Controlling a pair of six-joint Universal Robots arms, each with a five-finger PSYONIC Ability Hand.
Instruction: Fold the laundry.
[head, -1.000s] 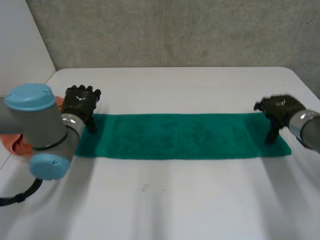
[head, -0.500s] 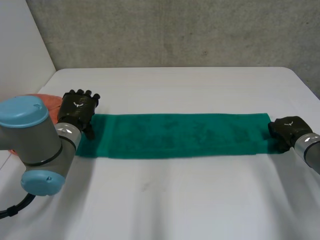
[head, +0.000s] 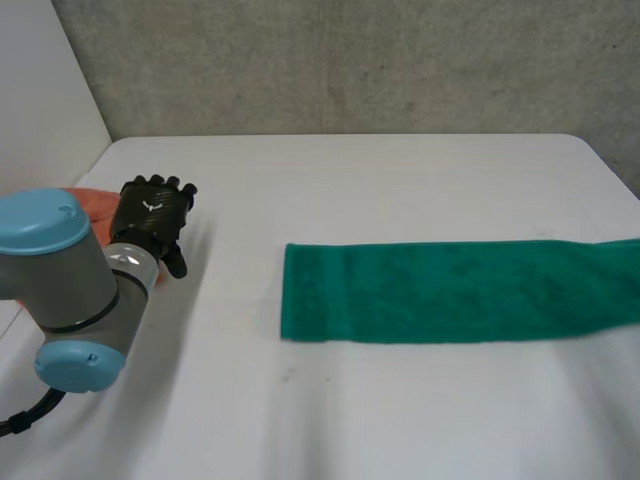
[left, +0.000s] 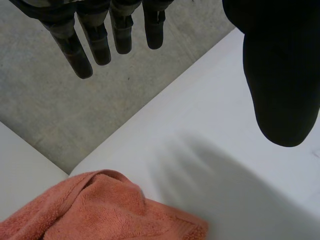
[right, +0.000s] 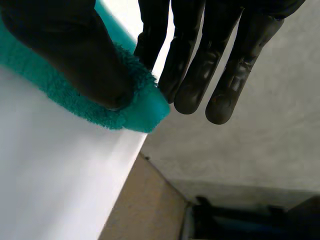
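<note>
Green towel (head: 450, 290) lies as a long flat strip across the right half of the white tabletop (head: 350, 180). Its left end is near the middle. Its right end runs out at the right side of the head view.

Right hand (right: 200, 60), wrist view: clamped on the towel (right: 145, 110). The thumb (right: 70, 50) presses the pile from one side and straight fingers (right: 225, 75) back it from the other. The grip is at the towel's end, by a corner that sits at the tabletop's edge, with floor visible beyond.

Left hand (head: 153, 213): over the tabletop's left side, well apart from the towel's near end. In its wrist view the hand (left: 280, 75) is slack and spread, fingers (left: 75, 50) straight and the thumb wide of them, above bare tabletop.

Orange cloth (head: 95, 205) is bunched at the tabletop's left edge, just beside the left hand and partly behind the left arm (head: 60, 280). In the left wrist view this cloth (left: 100, 210) lies rumpled beyond the fingertips, apart from them.
</note>
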